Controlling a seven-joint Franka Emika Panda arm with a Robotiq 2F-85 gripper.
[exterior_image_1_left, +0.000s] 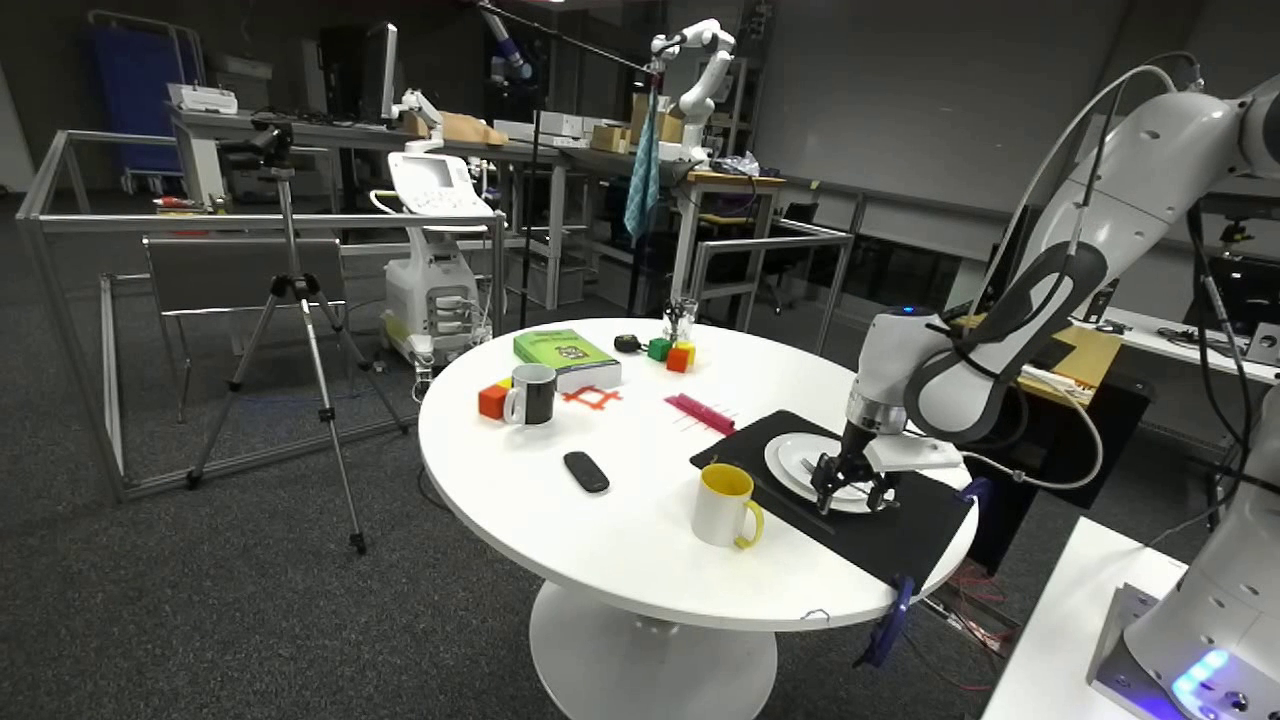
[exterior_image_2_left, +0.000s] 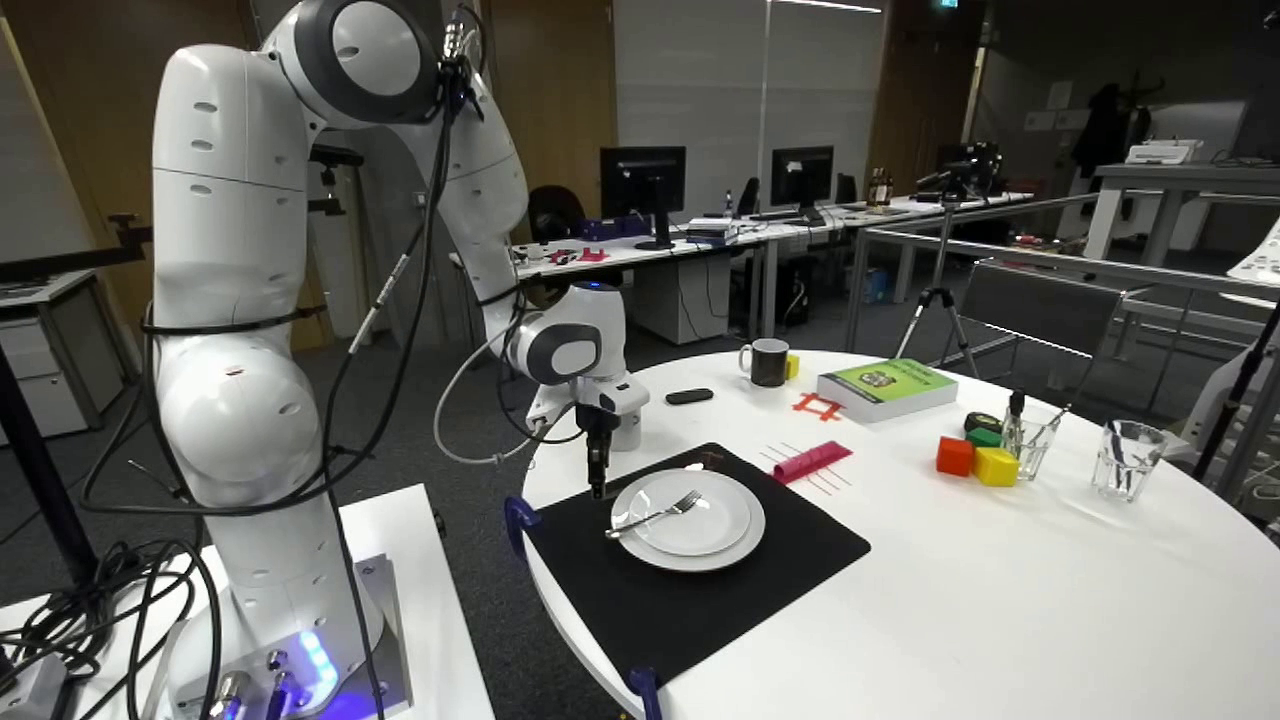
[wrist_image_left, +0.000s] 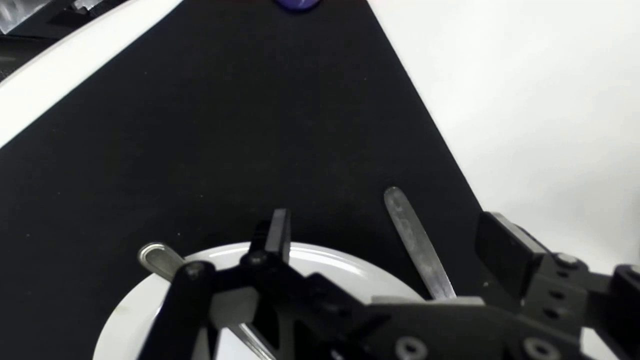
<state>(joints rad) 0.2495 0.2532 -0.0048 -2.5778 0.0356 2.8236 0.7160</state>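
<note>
Knife (wrist_image_left: 417, 243) and plates (exterior_image_2_left: 705, 532) bearing a fork (exterior_image_2_left: 660, 513) lie by the spread-jawed gripper (wrist_image_left: 386, 225); one glass (exterior_image_2_left: 1030, 458) holds perhaps pens (exterior_image_2_left: 1016, 405).

I'm seeing slack inside the gripper (wrist_image_left: 387, 232): the knife (wrist_image_left: 416, 242) is lying between its fingertips, gaps both sides. Plate (wrist_image_left: 350, 272) is crowding one finger; fork (wrist_image_left: 159, 259) handle is jutting past the rim. Bare mat (wrist_image_left: 280, 125) is stretching ahead to the purple clamp (wrist_image_left: 298, 4). Yellow-handled mug (exterior_image_1_left: 715, 515) is standing off the mat, limiting sideways travel.
</note>
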